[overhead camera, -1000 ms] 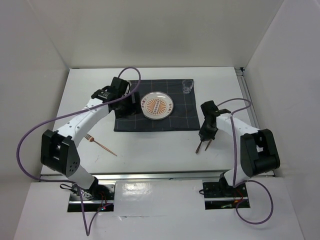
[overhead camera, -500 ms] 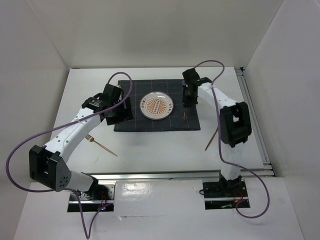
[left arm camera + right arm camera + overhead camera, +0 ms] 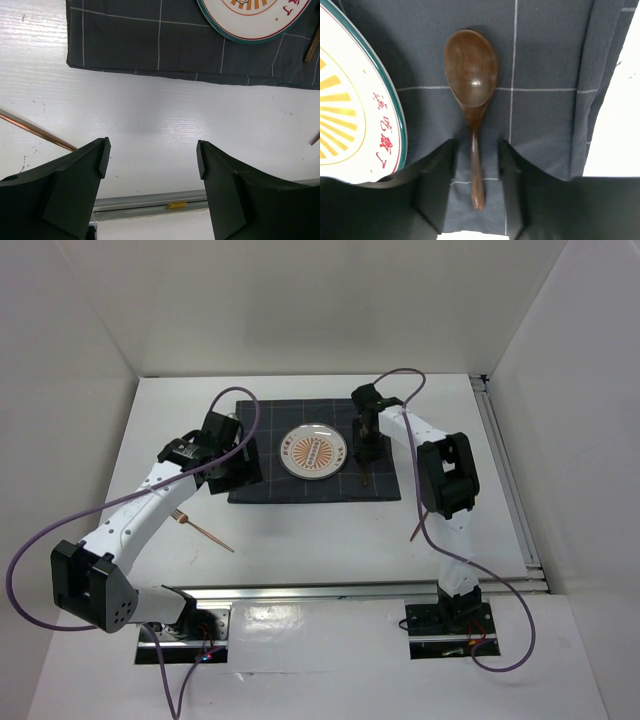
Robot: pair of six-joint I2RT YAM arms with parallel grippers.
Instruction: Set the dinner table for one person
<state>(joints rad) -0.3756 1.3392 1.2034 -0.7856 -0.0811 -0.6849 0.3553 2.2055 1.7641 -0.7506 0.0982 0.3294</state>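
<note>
Bench (image 3: 300, 530), white and broad, stretches out from both arm bases, carrying a dark gridded cloth (image 3: 300, 490) with a patterned plate (image 3: 314, 451). Right of the plate a brown spoon (image 3: 472, 95) lies on the cloth; the right claw (image 3: 476, 150) straddles its handle, spread, not touching. Left claw (image 3: 152, 155) hangs spread wide over bare bench by the cloth's near edge.

The table (image 3: 300, 530) is white and matte, and it stands inside a plain white enclosure. Behind the table rises a back wall (image 3: 320, 310); a left wall (image 3: 50, 420) and a right wall (image 3: 585, 420) close its sides. A metal rail (image 3: 300, 592) runs along the table's near edge. The light is soft and even, with glare on the glossy board (image 3: 330, 660) in front of the table.
</note>
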